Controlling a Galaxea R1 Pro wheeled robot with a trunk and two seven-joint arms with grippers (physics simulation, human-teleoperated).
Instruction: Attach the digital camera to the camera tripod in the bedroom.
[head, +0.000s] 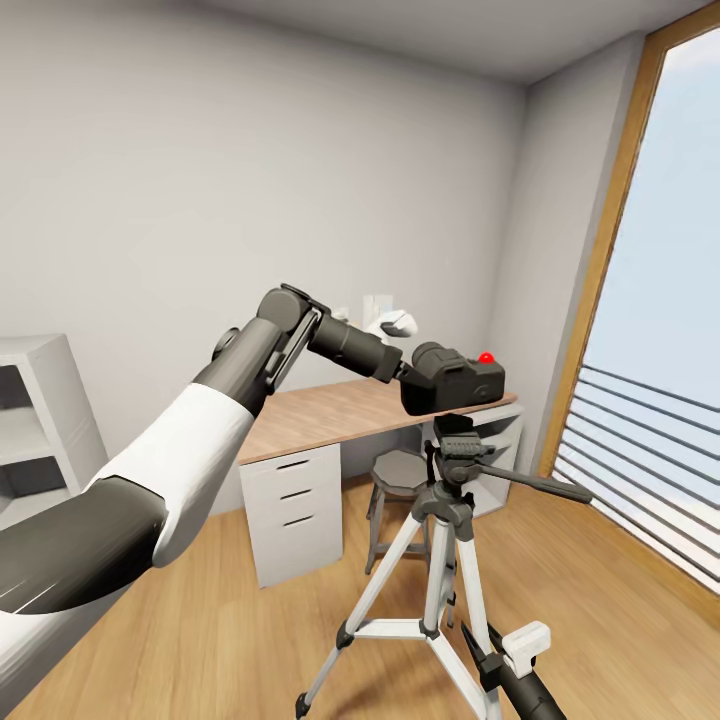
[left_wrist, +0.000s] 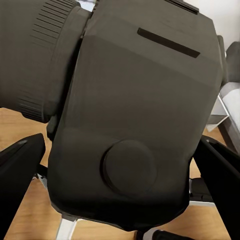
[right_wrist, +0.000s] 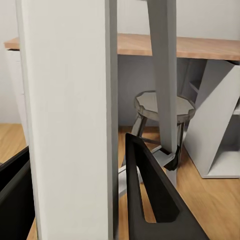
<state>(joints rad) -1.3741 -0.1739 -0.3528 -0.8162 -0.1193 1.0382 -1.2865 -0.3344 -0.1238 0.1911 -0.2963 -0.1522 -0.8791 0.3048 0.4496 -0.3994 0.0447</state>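
Now the left gripper (head: 412, 374) carries the digital camera (head: 455, 380), jaws clamped on it, just above the camera tripod (head: 440, 520) head. Lower it straight and level onto the head. The right gripper (right_wrist: 80, 200) straddles a tripod leg, jaws apart.

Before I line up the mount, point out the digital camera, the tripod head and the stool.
digital camera (head: 455, 380), head view, on its black body.
tripod head (head: 456, 440), head view, on the dark grey top block.
stool (right_wrist: 165, 105), right wrist view, on its round seat.
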